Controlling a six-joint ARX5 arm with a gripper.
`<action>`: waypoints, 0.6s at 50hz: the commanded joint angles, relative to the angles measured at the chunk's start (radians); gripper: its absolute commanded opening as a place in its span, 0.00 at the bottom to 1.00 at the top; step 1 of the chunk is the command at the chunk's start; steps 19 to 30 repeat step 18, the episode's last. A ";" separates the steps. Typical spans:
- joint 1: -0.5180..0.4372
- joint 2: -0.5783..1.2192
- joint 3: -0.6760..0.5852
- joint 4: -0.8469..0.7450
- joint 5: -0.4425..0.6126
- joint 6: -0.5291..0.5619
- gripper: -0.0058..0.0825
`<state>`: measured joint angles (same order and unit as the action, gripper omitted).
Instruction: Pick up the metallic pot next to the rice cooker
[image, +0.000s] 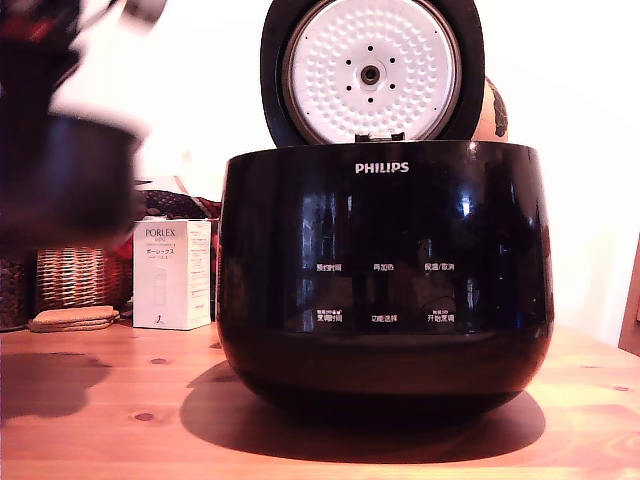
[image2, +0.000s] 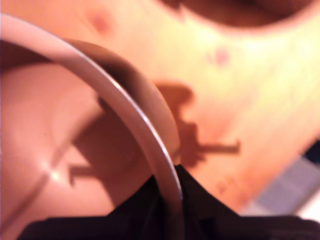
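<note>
Knotty pine tabletop (image: 120, 420), warm-toned, set against a white wall. One rice cooker (image: 385, 280) stands on it: glossy black rounded body with PHILIPS logo, round lid (image: 372, 70) raised upright, showing its dimpled white inner plate. One metallic pot (image: 65, 185), dark, blurred, is off the table at the exterior view's left, well apart from the cooker. One gripper (image2: 170, 200): the wrist view shows its black fingers clamped either side of the pot's thin curved rim. Behind: one white PORLEX box (image: 172, 275), one wicker basket (image: 75, 278)
</note>
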<state>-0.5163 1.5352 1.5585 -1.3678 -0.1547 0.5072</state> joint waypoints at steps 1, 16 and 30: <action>-0.013 -0.031 0.040 0.007 -0.011 -0.007 0.04; -0.030 -0.031 0.076 0.007 -0.011 -0.010 0.04; -0.030 -0.031 0.076 0.006 -0.011 -0.010 0.04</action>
